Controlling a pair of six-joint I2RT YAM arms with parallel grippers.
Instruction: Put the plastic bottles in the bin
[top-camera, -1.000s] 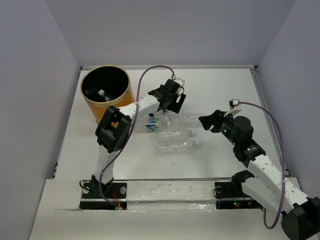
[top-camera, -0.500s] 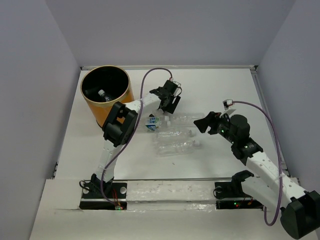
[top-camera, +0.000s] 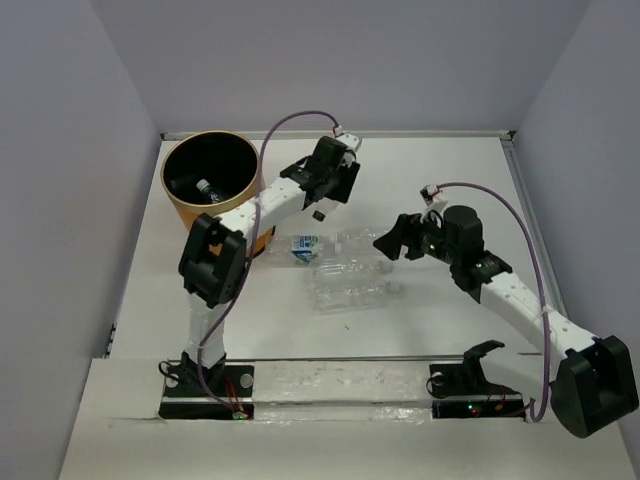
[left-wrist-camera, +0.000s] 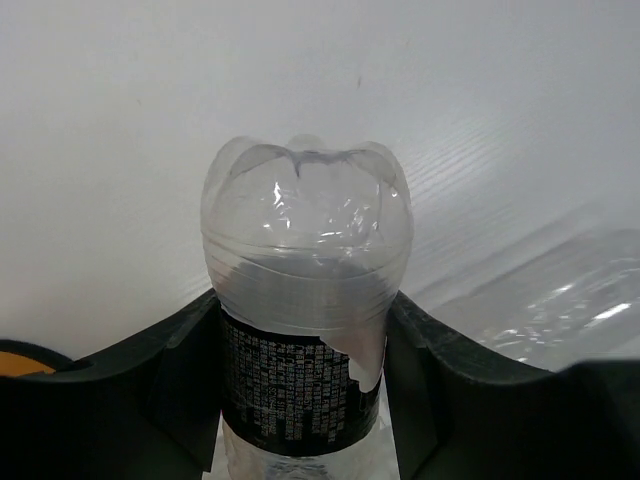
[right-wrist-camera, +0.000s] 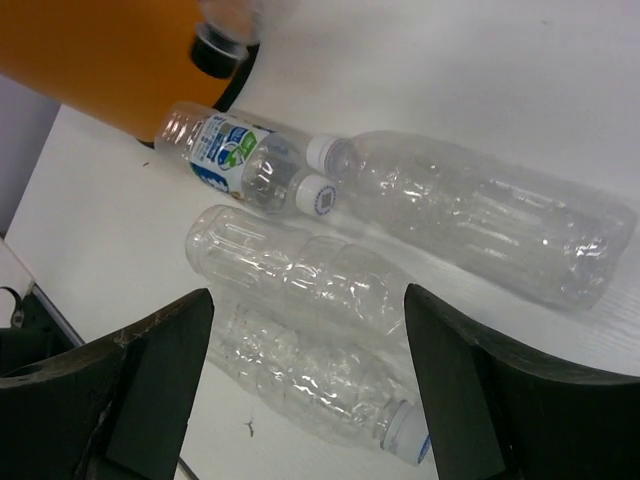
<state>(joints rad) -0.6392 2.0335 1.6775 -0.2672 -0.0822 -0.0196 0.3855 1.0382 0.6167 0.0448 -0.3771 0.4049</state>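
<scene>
My left gripper (top-camera: 326, 193) is shut on a clear plastic bottle (left-wrist-camera: 305, 290) with a dark label, held above the table just right of the orange bin (top-camera: 212, 200). The bottle's dark cap (top-camera: 318, 214) points down, and its black fingers (left-wrist-camera: 170, 385) press on both sides of the label. One bottle (top-camera: 205, 187) lies inside the bin. On the table lie a blue-white labelled bottle (right-wrist-camera: 225, 150) and three clear ones (right-wrist-camera: 480, 215) (right-wrist-camera: 300, 265) (right-wrist-camera: 320, 385). My right gripper (right-wrist-camera: 310, 385) hangs open over the two nearer clear bottles, touching none.
White walls close in the table at the back and on both sides. A metal rail (top-camera: 330, 358) runs along the near edge by the arm bases. The left arm's purple cable (top-camera: 290, 125) arcs over the bin's right side.
The left gripper has shut on the dark-labelled bottle and lifted it up and back, near the bin. The right gripper has opened and moved left over the lying bottles.
</scene>
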